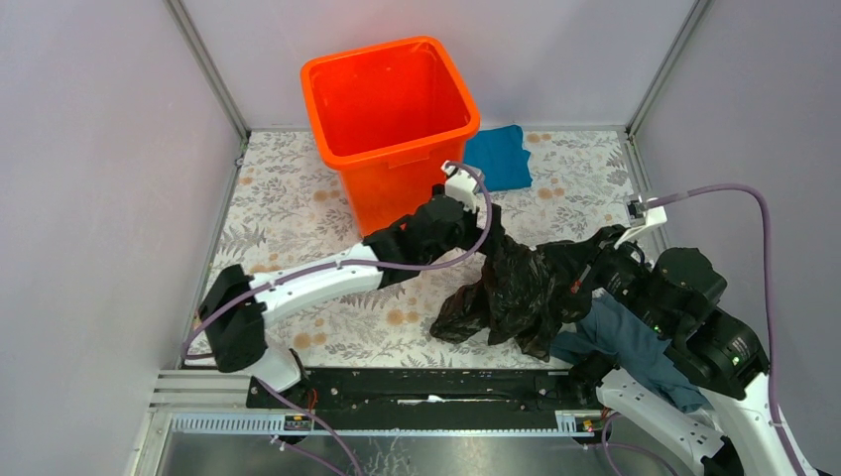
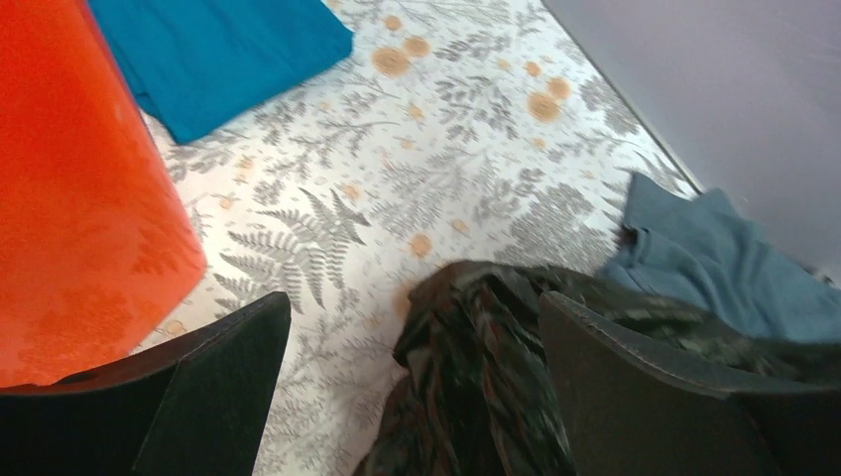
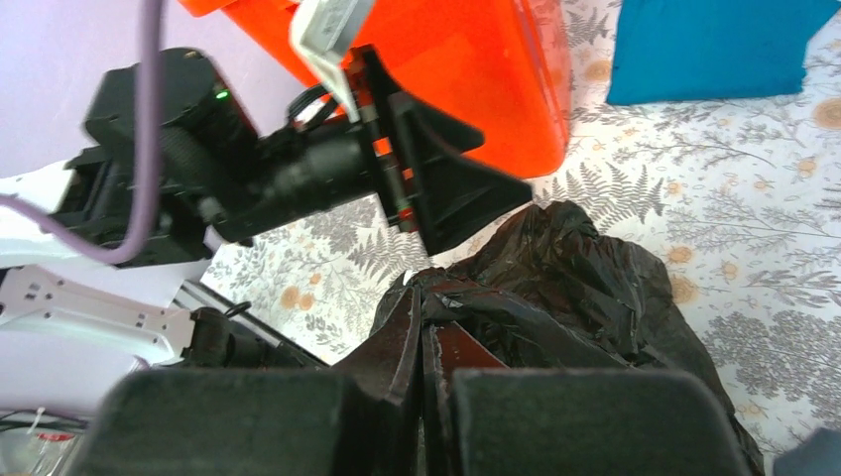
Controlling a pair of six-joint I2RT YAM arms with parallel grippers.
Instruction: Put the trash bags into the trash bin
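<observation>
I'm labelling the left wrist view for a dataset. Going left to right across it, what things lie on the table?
trash bin → bright blue cloth → trash bag → grey-blue cloth

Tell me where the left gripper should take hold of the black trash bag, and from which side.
Take the bunched ridge of the trash bag at its end nearest the trash bin, probably coming in from the left. There the film gathers into a narrow raised fold lying between the fingers of the open left gripper; the right gripper is shut on the far end.
</observation>
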